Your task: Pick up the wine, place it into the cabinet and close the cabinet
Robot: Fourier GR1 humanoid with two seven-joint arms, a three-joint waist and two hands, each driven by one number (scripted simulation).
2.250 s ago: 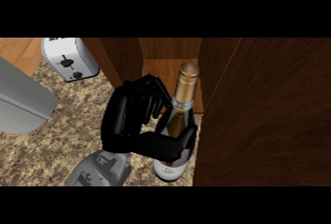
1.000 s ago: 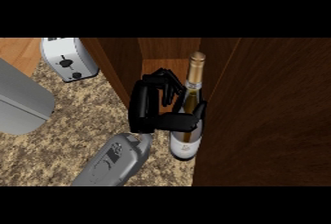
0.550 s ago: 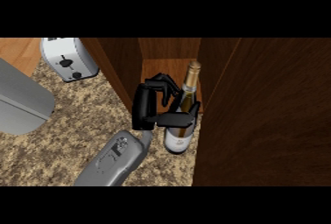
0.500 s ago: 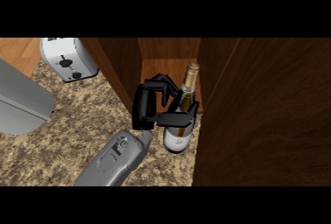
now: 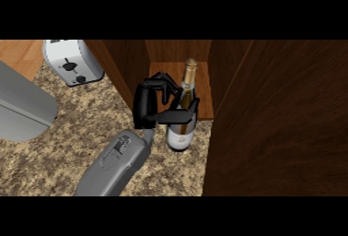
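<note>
Since the frame a second ago, your bottle has tipped a little and slid deeper toward the cabinet — the wine bottle [image 5: 183,117] now leans with its neck inside the opening and its base held above the speckled counter [image 5: 61,156], still short of the cabinet floor [image 5: 204,103]. You can see one black hand [image 5: 151,103] on its grey forearm [image 5: 115,163] coming up from the lower edge; which arm it is cannot be told from this view alone. Its fingers and thumb are curled round the bottle's body, just below the shoulder, so the hand is clasping the wine. To your right the open cabinet door [image 5: 279,120] fills the view as a dark wooden panel, close beside the bottle. At the upper left a white toaster [image 5: 71,62] stands on the counter, well apart from the hand, and a large grey shape [image 5: 20,110] sits at the left edge — you cannot tell what it is.
</note>
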